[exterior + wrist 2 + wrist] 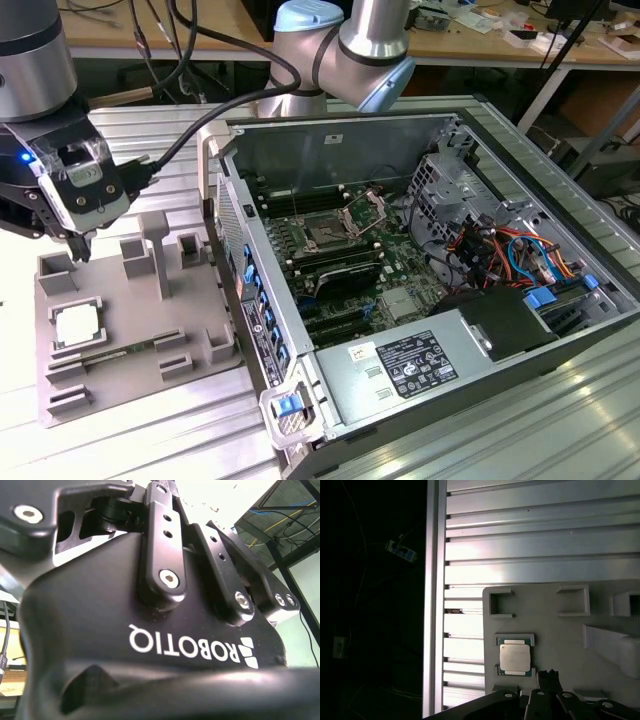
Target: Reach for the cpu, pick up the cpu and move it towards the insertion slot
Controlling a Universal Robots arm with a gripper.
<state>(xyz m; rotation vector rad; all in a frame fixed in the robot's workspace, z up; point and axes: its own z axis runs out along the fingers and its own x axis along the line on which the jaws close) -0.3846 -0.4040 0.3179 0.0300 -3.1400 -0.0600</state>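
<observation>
The gripper (82, 248), fingers drawn together and empty, hovers over the grey tray (125, 305), with the cpu (78, 325) seated at its six o'clock in the exterior view; descending like that would likely jab the chip rather than straddle it.

cpu (76, 324) in tray (150, 335) beside case (330, 145)

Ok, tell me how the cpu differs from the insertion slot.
The cpu is silvery; the insertion slot is dark within a shiny metal frame. The cpu lies flat in the grey tray; the insertion slot sits on the green board inside the case. Both are square.
</observation>
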